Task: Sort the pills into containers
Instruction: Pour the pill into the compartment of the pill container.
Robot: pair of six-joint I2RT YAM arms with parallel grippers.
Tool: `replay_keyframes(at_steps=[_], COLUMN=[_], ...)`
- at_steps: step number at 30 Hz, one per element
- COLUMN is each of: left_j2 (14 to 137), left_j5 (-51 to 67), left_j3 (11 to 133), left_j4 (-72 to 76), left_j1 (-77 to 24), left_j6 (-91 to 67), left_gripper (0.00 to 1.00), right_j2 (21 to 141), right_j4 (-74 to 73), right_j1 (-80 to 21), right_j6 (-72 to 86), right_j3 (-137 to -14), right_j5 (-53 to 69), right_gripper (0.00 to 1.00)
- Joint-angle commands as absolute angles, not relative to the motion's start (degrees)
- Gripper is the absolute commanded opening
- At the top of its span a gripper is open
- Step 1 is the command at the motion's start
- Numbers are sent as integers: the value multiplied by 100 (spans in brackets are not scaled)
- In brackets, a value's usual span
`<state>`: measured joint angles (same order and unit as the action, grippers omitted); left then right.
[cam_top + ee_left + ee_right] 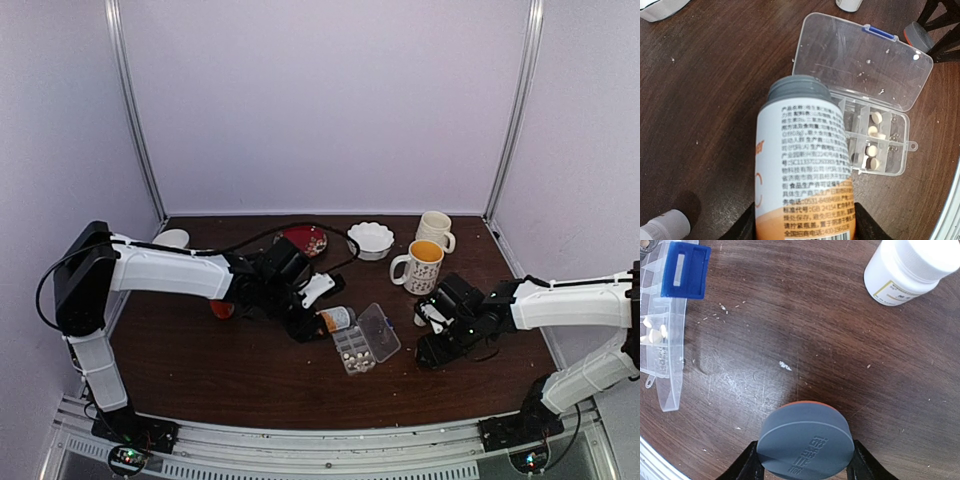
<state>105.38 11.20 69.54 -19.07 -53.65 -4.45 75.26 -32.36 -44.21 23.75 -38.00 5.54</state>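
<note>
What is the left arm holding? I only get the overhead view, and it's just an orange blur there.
Observer: A bottle with a white label of dense printed text, clamped in the left gripper.
Operator: And the right arm?
Observer: The right gripper pinches a round grey cap with raised characters.
Operator: Anything spilled?
Observer: Small whitish crumbs lie on the table beside the organizer.
</note>
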Motion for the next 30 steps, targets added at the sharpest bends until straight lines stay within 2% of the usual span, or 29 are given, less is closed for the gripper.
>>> replay_keyframes(at_steps=[1,5,8,11,14,17,21,24,27,30], left_j2=[10583,10448,10650,10576,10610,10418,10660,10565,10725,10575], left_j5=[1181,1044,1216,1199,1267,1141,1283,1117,1252,1211], left_j3=[7315,6981,7315,7002,7340,6926,7491,7046,7379,7001], left_j4=[-2162,-1646,-2111,-1600,-2111,-1507,-2370,-1765,-2207,-1641], left_j1=[-5390,-5374,-5354,-5349,-5364,-5356,-5373,-5365,-5360,-5369], left_j6=[-363,-352,-352,-390,-391,-426,-395,-421,-438,-504], left_gripper=[0,0,0,0,0,0,0,0,0,0], right_j2=[7614,7563,7619,7573,7618,7586,7648,7631,7681,7631], right_j4=[-3296,-3266,-3382,-3343,-3408,-3367,-3441,-3376,-3430,-3346], right_j1=[-4377,-4377,-4376,-4377,-4377,-4377,-4377,-4377,-4377,-4377], right_j6=[2314,2305,2272,2268,2251,2251,2217,2210,2197,2228], right_j3=[-3895,-3870,-3959,-3938,-3985,-3953,-4030,-3998,-4042,-3968], right_j5=[570,532,531,513,515,514,531,515,532,562], right_gripper=[2,1,1,2,1,1,1,1,1,1])
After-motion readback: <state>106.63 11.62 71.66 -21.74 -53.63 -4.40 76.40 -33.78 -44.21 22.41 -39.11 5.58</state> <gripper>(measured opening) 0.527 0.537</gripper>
